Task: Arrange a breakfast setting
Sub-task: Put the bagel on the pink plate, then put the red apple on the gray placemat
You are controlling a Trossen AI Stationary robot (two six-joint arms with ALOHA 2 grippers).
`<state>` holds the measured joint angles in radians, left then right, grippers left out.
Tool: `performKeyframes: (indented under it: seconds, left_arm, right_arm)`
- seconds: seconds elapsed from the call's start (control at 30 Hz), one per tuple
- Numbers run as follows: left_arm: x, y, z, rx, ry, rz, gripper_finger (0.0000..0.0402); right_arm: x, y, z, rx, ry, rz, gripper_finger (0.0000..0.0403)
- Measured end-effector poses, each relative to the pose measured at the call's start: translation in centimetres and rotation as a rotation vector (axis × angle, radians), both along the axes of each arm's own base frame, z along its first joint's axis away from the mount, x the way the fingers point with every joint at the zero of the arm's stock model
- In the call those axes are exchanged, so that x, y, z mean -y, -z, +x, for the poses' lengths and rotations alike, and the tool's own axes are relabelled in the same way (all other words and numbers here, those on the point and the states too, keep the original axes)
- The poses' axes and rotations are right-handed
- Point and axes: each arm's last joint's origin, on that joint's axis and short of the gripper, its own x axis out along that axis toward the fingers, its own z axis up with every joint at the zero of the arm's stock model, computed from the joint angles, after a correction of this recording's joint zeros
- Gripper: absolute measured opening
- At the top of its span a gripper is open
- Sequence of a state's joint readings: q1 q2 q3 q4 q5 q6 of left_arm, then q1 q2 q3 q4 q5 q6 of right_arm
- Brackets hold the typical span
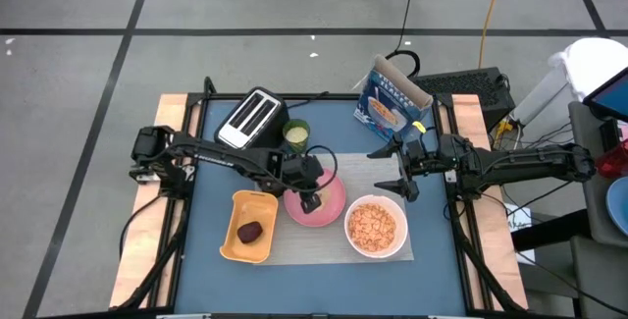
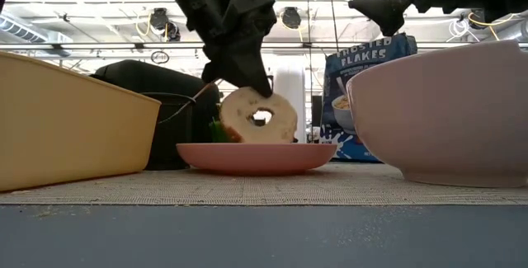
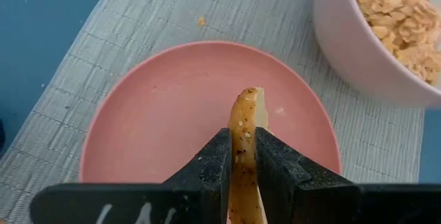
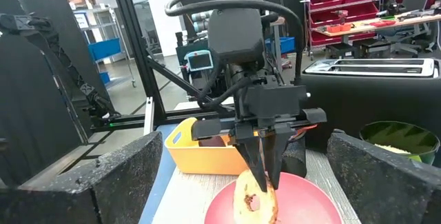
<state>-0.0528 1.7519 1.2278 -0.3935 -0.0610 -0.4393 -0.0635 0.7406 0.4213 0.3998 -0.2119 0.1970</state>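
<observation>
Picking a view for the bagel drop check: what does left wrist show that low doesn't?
Left wrist only: the cereal inside the bowl, the grey mat's weave, and the bagel edge-on between the left gripper's fingers.

Low only: the bagel's hole, its lower edge at the plate, the yellow tray, the cereal box, the right gripper open overhead.

Both: gripper shut on bagel, plate, bowl.

Pink plate (image 3: pixel 158 120), grey woven mat (image 3: pixel 138 24), yellow tray (image 1: pixel 251 229), white bowl (image 2: pixel 445 111)
</observation>
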Motion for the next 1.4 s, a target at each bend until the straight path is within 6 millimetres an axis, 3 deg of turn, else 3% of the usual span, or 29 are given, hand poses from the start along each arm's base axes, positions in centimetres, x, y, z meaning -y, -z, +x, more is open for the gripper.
performKeyframes:
  seconds: [0.77,1.13,1.4]
  left_arm:
    - [0.03,0.15,0.06,-0.004,0.014,0.012,0.0064]
    - [-0.26,0.14,0.07,-0.004,0.014,0.084,0.0154]
    - [-0.26,0.14,0.07,-0.005,0.024,0.093,0.0196]
  right_arm:
    - [0.00,0.00,0.00,0.000,0.000,0.000,0.0398]
    - [0.00,0.00,0.00,0.000,0.000,0.000,0.0398]
    - [0.00,0.00,0.00,0.000,0.000,0.000,0.0398]
